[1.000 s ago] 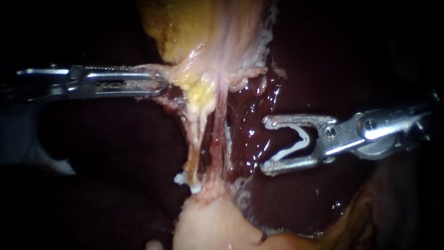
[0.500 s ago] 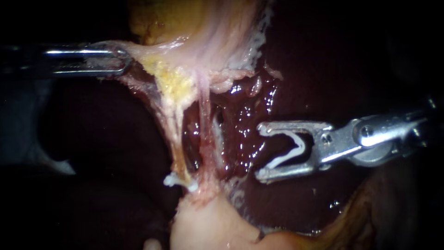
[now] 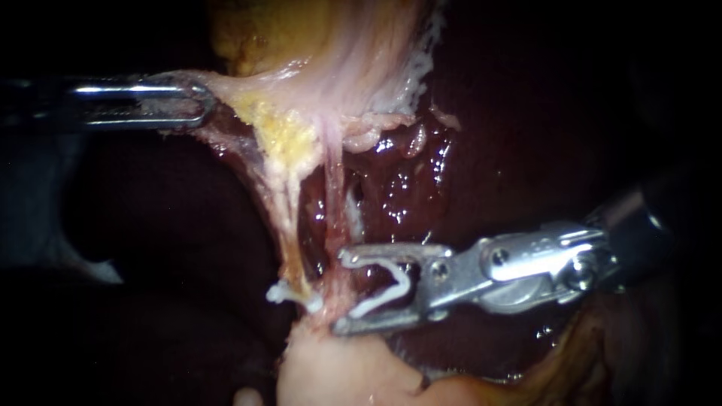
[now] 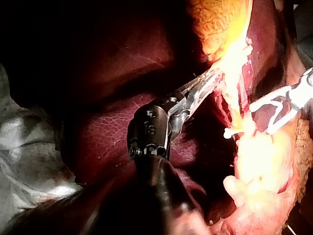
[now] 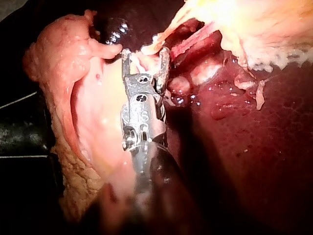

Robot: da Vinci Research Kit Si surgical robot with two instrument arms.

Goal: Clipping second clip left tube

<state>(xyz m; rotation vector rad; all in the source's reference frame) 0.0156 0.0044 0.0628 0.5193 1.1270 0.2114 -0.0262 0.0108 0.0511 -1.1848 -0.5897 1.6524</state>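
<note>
White plastic shows in two places in our endoscope view. One piece, the fixed clip (image 3: 289, 293), sits across the lower end of the left tube (image 3: 288, 225). That tube is the pale yellowish strand running down from a patch of yellow fat (image 3: 282, 135) to the pale pink mass (image 3: 338, 368) below.

The other piece, the loaded clip (image 3: 391, 289), rides in our right tool (image 3: 342, 292), whose shaft comes in from the right. Its jaws stand wide apart. The clip's two legs lie against them, one on each jaw, so the tool carries the clip and nothing else. The jaw tips reach the foot of the right tube (image 3: 333, 195), the pink strand, and we cannot tell whether that strand lies between them. The left tube lies just beyond the tips, outside the jaws.

Our left tool (image 3: 197, 101) comes in from the left, high up. Its jaws are pressed together on a flap of pale tissue (image 3: 237, 89) at the foot of the gallbladder (image 3: 331, 45), and the flap is taut. Behind the tubes glistens the dark red liver (image 3: 406, 188).

From the right wrist we see the spread jaws against pale tissue, with the pink strand just ahead of them.
</note>
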